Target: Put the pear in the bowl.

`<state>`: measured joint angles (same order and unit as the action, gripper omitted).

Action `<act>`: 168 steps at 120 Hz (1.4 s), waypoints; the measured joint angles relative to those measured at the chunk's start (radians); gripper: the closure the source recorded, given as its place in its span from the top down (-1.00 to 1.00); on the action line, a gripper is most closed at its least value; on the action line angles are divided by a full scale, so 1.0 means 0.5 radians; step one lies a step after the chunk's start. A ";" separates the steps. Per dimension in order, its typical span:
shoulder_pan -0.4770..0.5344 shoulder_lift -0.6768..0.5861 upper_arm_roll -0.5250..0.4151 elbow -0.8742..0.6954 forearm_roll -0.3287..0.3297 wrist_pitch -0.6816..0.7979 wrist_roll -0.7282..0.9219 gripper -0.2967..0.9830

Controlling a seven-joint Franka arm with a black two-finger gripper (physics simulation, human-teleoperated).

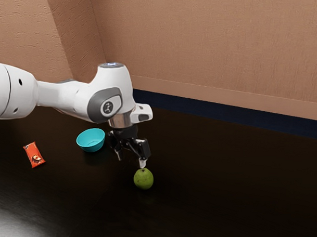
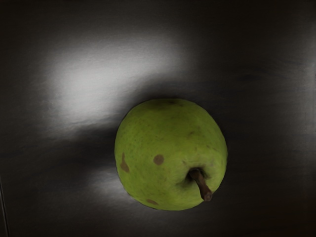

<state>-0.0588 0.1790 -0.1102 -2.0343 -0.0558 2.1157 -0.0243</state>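
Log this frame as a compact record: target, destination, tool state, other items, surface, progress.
target: green pear, on the table, brown stem facing the wrist camera
destination: turquoise bowl, upright, nothing visible inside
tool: black gripper, fingers apart, above the pear, not holding it
other items: red packet, past the bowl toward the exterior view's left
surface: dark, glossy table
progress: pear not yet in bowl

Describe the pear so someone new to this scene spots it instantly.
Find the white robot arm over the dark, glossy table. Just below its black two-finger gripper sits a round green pear with brown spots and a short brown stem. The neighbours differ: a turquoise round bowl and a flat red-orange packet.
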 joint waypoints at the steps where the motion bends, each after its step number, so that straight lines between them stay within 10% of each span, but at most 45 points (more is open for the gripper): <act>1: 0.000 0.003 -0.001 0.000 -0.003 0.005 0.000 0.54; 86: 0.001 0.346 -0.028 0.012 -0.083 0.325 -0.001 0.52; 168: 0.018 0.352 -0.026 0.015 -0.058 0.356 -0.041 -0.09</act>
<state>-0.0499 0.3552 -0.1233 -2.0270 -0.0846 2.2938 -0.0449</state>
